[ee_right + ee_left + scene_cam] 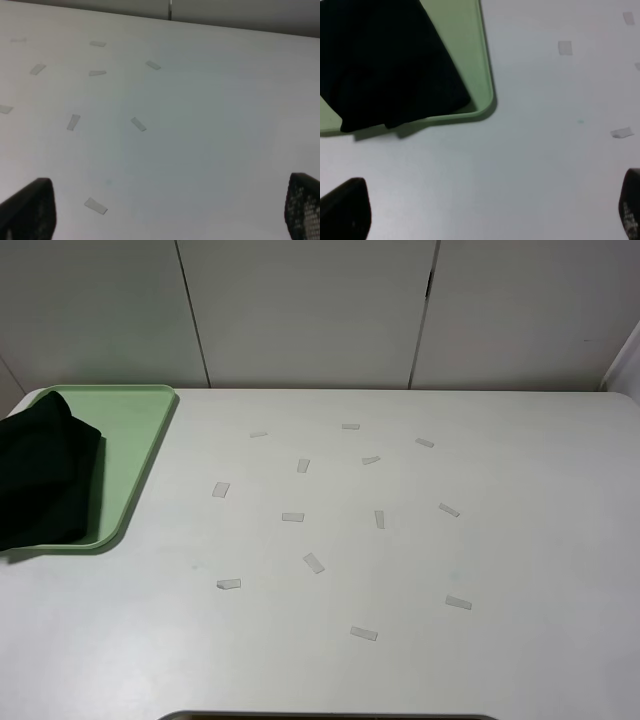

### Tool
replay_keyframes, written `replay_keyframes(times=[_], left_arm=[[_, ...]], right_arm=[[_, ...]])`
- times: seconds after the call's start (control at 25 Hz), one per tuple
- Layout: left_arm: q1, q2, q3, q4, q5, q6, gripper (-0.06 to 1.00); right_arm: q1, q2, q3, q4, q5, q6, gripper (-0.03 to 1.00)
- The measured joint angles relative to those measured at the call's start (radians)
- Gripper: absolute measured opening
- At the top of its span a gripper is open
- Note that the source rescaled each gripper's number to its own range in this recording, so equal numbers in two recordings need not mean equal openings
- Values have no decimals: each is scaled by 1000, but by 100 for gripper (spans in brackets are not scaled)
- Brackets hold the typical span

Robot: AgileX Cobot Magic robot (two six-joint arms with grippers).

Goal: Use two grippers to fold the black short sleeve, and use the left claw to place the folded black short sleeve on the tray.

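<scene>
The black short sleeve (42, 480) lies folded in a bundle on the light green tray (135, 455) at the table's far left, its near edge hanging slightly over the tray's rim. The left wrist view shows the same shirt (385, 65) on the tray (470, 55). My left gripper (487, 212) is open over bare table a short way from the tray's corner, both fingertips (345, 210) showing wide apart with nothing between them. My right gripper (167, 212) is open too, over bare table near the tape strips. Neither arm shows in the high view.
Several small pale tape strips (314, 562) are scattered over the white table (520, 540) from the middle to the right. White wall panels (300, 310) stand behind the table's far edge. A dark edge (330, 716) runs along the table's near side.
</scene>
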Motion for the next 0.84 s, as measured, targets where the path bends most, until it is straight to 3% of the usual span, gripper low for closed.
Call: replay_keyframes(times=[0.84], left_arm=[[0,-1,0,3,1,0,100]], right_arm=[[0,0,0,0,0,0,100]])
